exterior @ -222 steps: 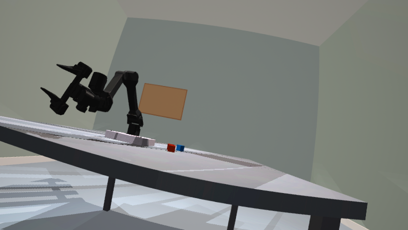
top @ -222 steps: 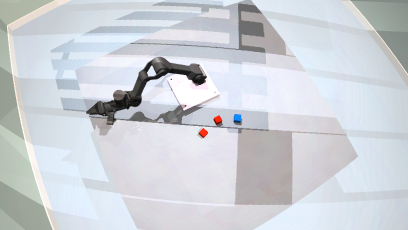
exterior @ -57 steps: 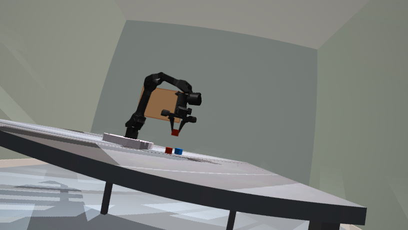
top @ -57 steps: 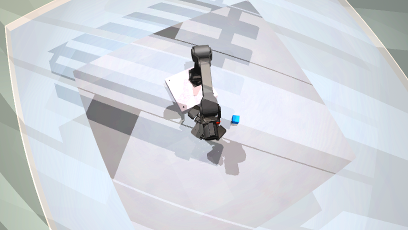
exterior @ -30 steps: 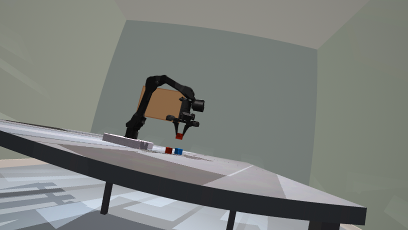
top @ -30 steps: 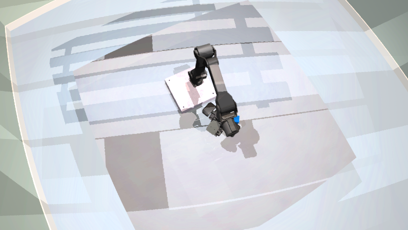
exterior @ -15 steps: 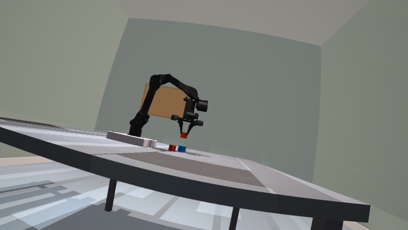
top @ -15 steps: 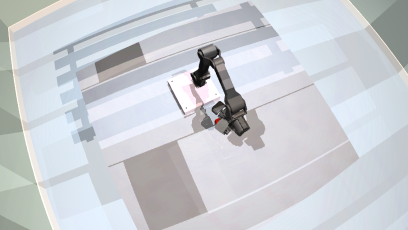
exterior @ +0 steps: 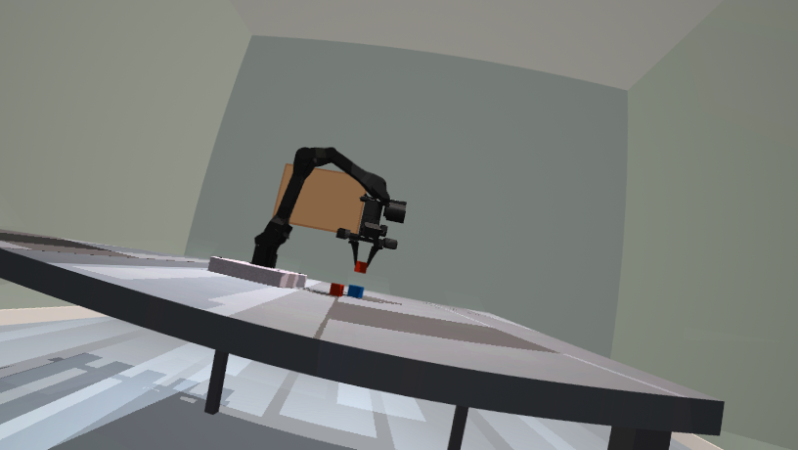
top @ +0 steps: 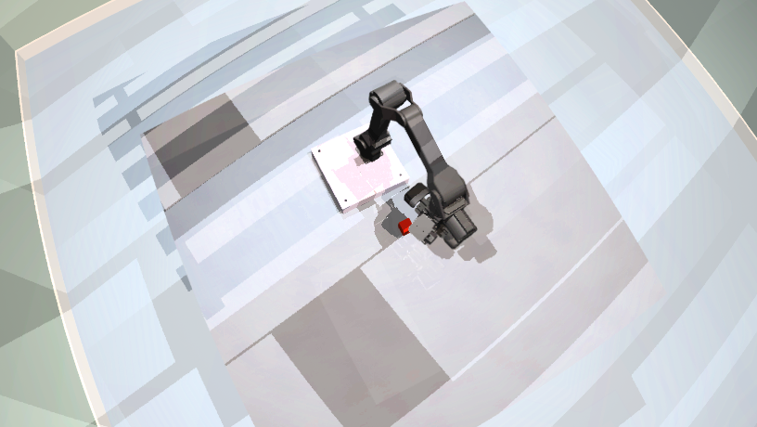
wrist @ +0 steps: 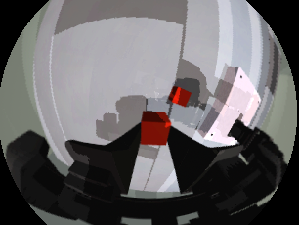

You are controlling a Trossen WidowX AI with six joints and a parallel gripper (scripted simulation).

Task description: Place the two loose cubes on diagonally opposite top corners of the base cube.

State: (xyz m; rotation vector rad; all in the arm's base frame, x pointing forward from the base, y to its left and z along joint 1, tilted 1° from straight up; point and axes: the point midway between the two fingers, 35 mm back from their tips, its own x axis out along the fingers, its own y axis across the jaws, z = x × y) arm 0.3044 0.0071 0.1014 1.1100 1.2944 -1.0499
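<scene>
My gripper (exterior: 361, 261) (wrist: 153, 127) is shut on a bright red cube (exterior: 360, 267) (wrist: 156, 127) and holds it in the air, well above the table. Below it, a darker red cube (exterior: 335, 289) (wrist: 180, 96) and a blue cube (exterior: 355, 291) stand side by side on the table top, close together. In the top view, one red cube (top: 404, 226) shows just left of the gripper head; the blue cube is hidden there under the arm. The held cube hangs slightly right of and above the red cube on the table.
A white mounting plate (top: 339, 172) (exterior: 245, 269) (wrist: 239, 103) carries the arm's base, just behind the cubes. A brown panel (exterior: 327, 201) hangs on the back wall. The table's dark front edge (exterior: 334, 357) runs across the exterior view.
</scene>
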